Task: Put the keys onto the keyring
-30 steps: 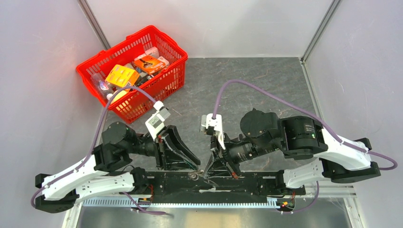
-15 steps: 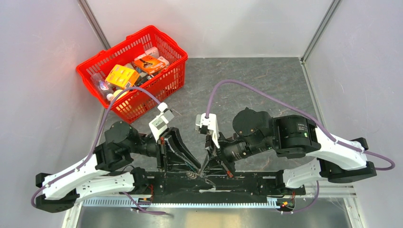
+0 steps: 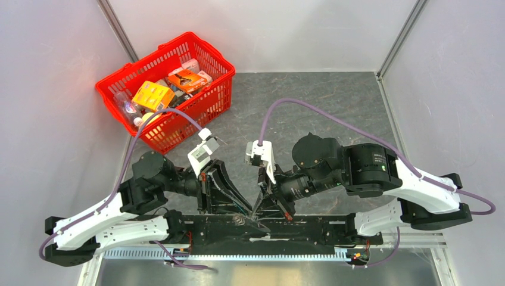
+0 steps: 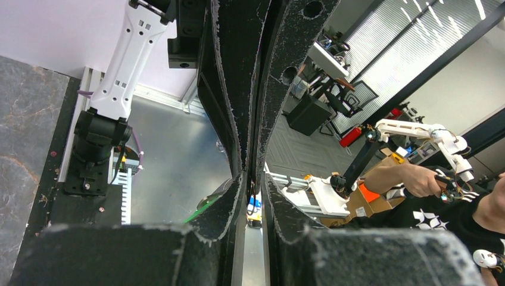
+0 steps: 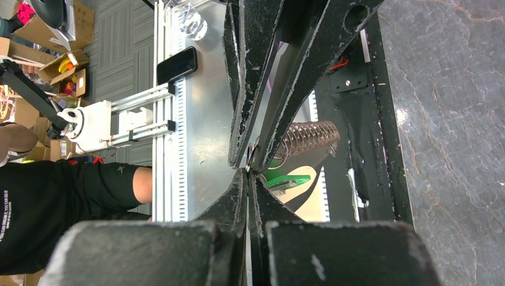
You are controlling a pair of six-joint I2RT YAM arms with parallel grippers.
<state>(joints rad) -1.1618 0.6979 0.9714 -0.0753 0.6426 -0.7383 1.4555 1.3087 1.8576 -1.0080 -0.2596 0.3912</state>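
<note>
Both grippers meet tip to tip above the black base plate at the near edge. My left gripper is shut on the keyring, a grey metal coil that sticks out beside its fingertips. The coil shows small in the top view. My right gripper is shut, with the green-headed key at its tip, seen edge-on. The green head also shows in the left wrist view, left of my left gripper. The exact grip points are hidden by the fingers.
A red basket with several packaged items stands at the far left. Grey table surface lies behind the arms. A slotted metal rail runs along the near edge.
The right arm has shifted left and the left gripper slightly right, bringing the fingertips closer together. The left gripper has closed further; the right stays shut.
</note>
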